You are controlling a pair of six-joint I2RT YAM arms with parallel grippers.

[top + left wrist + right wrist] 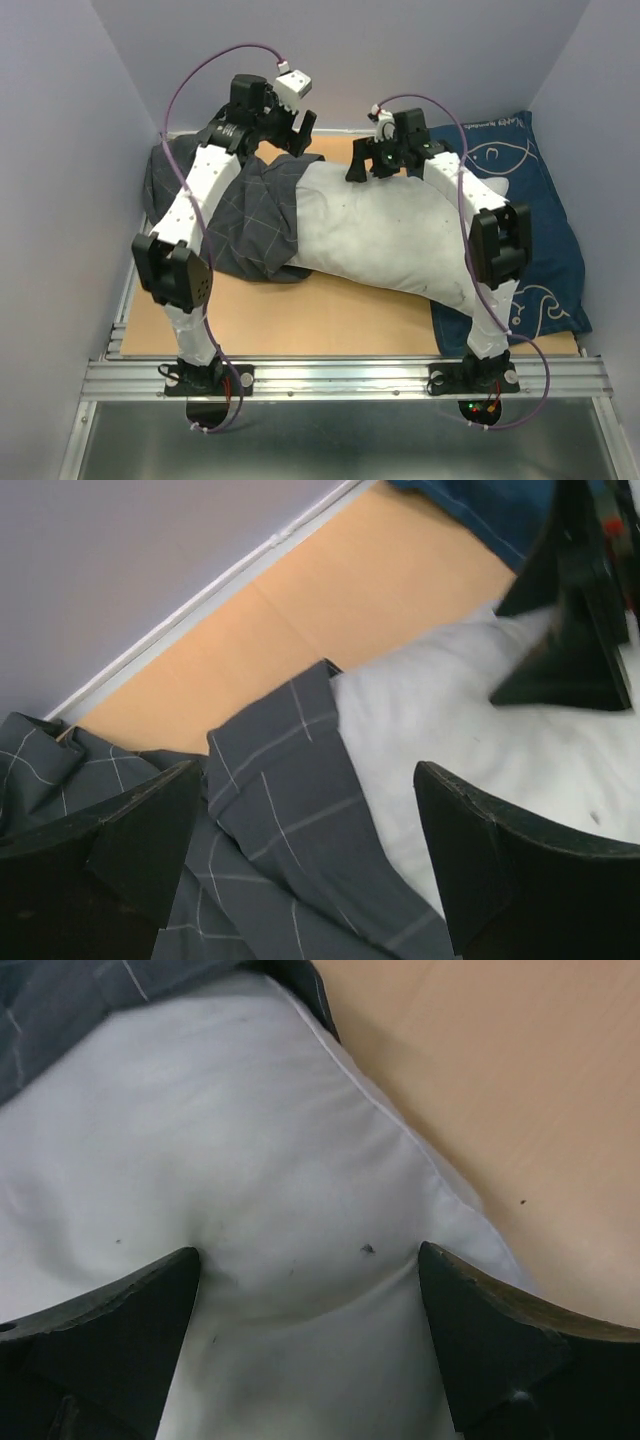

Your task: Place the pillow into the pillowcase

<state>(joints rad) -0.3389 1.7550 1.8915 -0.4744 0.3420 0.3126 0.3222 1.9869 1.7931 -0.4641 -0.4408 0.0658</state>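
Your left tool and right tool gape empty; only the left end of the pillow sits inside the pillowcase.

Left claw, right claw agape

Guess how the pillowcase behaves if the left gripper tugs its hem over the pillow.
Probably floppy: the pillowcase lies in crumpled folds, so a pinched hem likely lifts alone and sags. It may drag rather than slide, since it hugs the plump pillow. Likely light; the cloth looks thin at the folded hem under the open left gripper.
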